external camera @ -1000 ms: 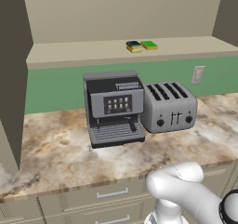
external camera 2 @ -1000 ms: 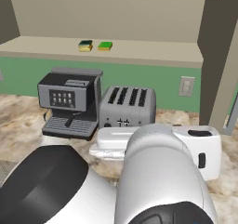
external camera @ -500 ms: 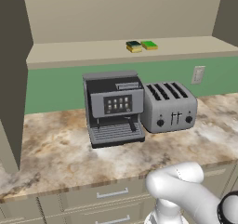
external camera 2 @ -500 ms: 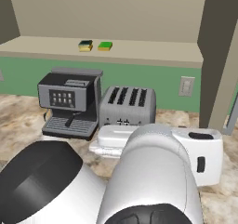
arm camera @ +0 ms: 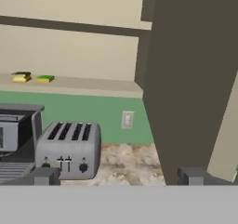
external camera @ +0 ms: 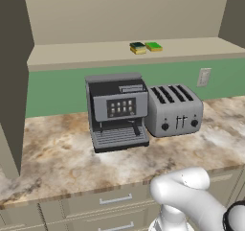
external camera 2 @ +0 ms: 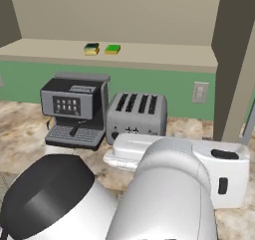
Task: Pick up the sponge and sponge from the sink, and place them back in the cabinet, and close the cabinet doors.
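High left of the end effector (arm camera: 118, 175), both sponges (arm camera: 32, 77)

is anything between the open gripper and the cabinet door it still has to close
Nothing visible does. In the hand view the open gripper faces the tall dark-edged cabinet door with bare space between them. The silver four-slot toaster stands off to the side, and both sponges already lie on the beige shelf.

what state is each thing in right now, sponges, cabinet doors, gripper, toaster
dark-topped sponge: lying flat on the cabinet shelf
bright green sponge: flat on the shelf, beside the dark one
cabinet door: open, swung out
gripper: open, holding nothing
toaster: upright on the counter, slots empty
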Available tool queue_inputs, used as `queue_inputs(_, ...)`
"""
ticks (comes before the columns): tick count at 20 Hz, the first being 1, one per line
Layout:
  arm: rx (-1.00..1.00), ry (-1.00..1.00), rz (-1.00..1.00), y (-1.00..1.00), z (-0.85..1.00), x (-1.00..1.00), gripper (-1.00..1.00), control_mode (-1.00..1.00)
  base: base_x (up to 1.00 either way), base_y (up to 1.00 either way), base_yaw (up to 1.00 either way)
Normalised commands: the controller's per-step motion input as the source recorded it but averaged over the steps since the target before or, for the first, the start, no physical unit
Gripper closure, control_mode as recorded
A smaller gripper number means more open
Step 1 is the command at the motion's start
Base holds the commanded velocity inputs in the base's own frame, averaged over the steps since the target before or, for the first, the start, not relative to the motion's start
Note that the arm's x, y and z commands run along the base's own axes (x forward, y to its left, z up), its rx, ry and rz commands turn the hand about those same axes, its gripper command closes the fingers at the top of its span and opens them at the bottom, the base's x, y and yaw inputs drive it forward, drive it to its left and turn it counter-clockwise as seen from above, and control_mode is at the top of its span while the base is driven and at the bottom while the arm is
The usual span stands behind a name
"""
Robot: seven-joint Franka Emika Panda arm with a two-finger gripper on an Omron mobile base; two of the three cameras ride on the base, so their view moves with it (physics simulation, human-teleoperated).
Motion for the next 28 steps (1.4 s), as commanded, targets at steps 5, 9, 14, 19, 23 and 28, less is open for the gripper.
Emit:
queue_inputs(5, 0.0, -0.06, -0.04, -0.18, 0.0, 0.0, -1.0, -1.0, 0.0, 0.0, 0.0)
queue_inputs(9, 0.0, -0.05, -0.05, -0.14, 0.0, 0.0, -1.0, -1.0, 0.0, 0.0, 0.0)
queue_inputs(14, 0.0, -0.05, -0.05, -0.12, 0.0, 0.0, -1.0, -1.0, 0.0, 0.0, 0.0)
queue_inputs(19, 0.0, -0.03, -0.03, -0.16, 0.0, 0.0, -1.0, -1.0, 0.0, 0.0, 0.0)
queue_inputs(23, 0.0, -0.03, 0.0, -0.23, 0.0, 0.0, -1.0, -1.0, 0.0, 0.0, 0.0)
queue_inputs(28, 0.0, -0.02, 0.0, -0.19, 0.0, 0.0, -1.0, -1.0, 0.0, 0.0, 0.0)
